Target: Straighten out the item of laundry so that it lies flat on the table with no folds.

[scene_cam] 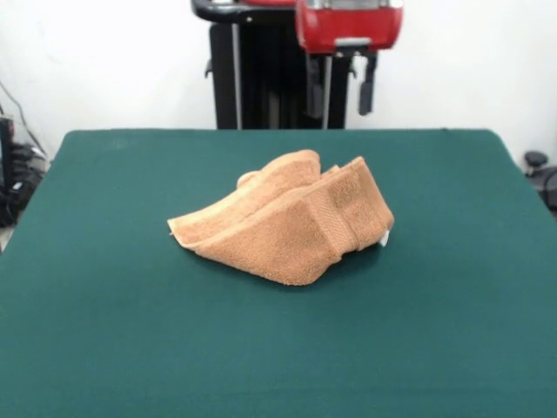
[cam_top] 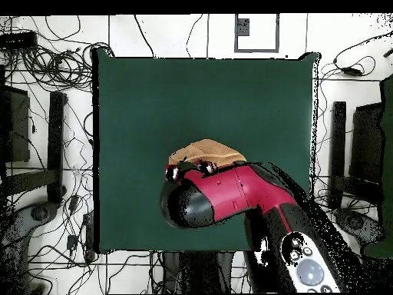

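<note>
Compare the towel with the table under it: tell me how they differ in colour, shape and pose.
The towel is light orange-tan; the table is dark green. The towel is small and takes only the middle of the table, which is far wider. The towel is folded over itself and bunched up in raised layers, while the table's top lies flat and smooth. Both are cloth-surfaced. The gripper hangs above, behind the towel, not touching it.

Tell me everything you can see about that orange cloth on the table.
The towel is a small light-orange piece of looped terry cloth, bunched and folded over on itself into a raised heap rather than lying flat. A woven border band runs across its folded right side, and a small white tag sticks out at the right edge. It rests near the middle of the green table. Nothing else touches it; the gripper hangs above and behind, apart from it.
</note>
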`<move>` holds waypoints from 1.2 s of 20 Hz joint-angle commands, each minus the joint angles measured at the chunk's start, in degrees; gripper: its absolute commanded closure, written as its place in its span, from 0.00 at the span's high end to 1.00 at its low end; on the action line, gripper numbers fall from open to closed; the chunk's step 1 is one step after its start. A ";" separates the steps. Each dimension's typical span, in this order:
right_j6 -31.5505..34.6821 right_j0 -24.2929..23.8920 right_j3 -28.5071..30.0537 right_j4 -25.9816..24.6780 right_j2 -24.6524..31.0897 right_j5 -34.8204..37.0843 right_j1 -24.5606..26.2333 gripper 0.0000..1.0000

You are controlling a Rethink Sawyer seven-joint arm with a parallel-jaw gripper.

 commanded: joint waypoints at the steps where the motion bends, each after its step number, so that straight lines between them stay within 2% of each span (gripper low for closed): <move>1: 9.90 2.36 5.10 2.34 -8.03 4.77 -0.40 1.00; 5: 16.06 5.32 5.30 4.01 -14.01 3.80 1.24 1.00; 8: 16.58 5.60 6.28 5.25 -16.12 -1.03 3.49 1.00; 11: 20.41 8.64 6.04 7.38 -20.04 -4.09 5.30 1.00; 17: 27.10 16.07 6.76 14.03 -27.15 -3.32 4.16 1.00; 24: 31.82 21.96 7.13 19.60 -33.09 -4.68 4.41 1.00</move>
